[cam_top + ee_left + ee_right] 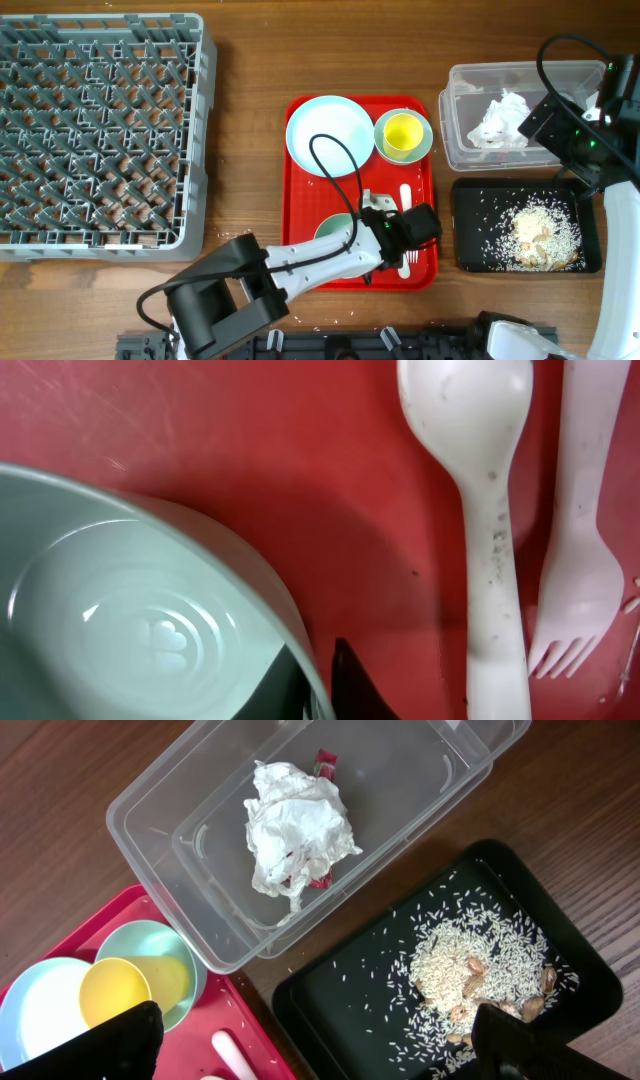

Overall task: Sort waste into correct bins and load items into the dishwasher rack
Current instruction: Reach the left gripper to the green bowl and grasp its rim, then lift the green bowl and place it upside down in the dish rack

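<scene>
My left gripper [368, 236] is low over the red tray, shut on the rim of a pale blue-green bowl [335, 229]. In the left wrist view one finger is inside the bowl [130, 620] and one outside, around the gripper's midpoint [318, 688]. A white spoon [480, 510] and fork [585, 560] lie beside it. My right gripper [320, 1055] is open and empty, high above the bins [550, 120]. The clear tub [190, 800] holds crumpled tissue [295, 830] and a red wrapper [325, 762]. The black tray [340, 1010] holds rice and scraps [480, 960].
The grey dishwasher rack [100, 130] stands at the far left. The red tray [300, 190] also bears a round plate [329, 135] and a yellow cup [403, 133] in a bowl [425, 140]. Loose rice grains lie on the red tray.
</scene>
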Robot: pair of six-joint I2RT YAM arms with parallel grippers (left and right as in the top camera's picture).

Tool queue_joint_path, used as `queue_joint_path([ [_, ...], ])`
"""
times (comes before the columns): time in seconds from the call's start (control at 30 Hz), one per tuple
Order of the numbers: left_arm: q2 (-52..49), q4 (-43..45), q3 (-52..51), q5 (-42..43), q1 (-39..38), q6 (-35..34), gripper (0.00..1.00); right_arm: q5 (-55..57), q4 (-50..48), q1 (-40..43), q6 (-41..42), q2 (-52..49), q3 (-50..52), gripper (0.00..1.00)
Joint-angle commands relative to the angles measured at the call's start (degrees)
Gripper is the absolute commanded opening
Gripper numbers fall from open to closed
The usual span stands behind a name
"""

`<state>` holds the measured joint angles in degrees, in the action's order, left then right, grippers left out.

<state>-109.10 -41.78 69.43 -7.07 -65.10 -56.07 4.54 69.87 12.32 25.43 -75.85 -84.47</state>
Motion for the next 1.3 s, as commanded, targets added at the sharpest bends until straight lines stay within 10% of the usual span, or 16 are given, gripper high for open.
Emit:
queue_joint_path([
  [0.0,-0.63,0.2,-0.09,-0.52,0.39,-0.57,0.04,-0.31,0.04,0.02,0.22,0.31,-0.63,1.0],
  [0.43,9.88,-6.97,2.23,-0.28,4.96,0.57,0.04,-0.31,0.02,0.02,0.22,0.31,-0.63,0.99],
  [0.83,31.74,-5.99,2.23,-0.11,17.77,18.16,0.04,-0.31,-0.02,0.02,0.22,0.31,-0.63,1.0],
  [1.07,36.61,3.06,2.21,3.32,39.89,23.1,0.04,-0.31,-0.07,0.02,0.22,0.31,-0.63,1.0],
  [1.27,32.54,20.9,2.21,22.14,62.42,23.12,0.04,-0.31,-0.13,0.02,0.24,0.31,-0.63,1.0],
])
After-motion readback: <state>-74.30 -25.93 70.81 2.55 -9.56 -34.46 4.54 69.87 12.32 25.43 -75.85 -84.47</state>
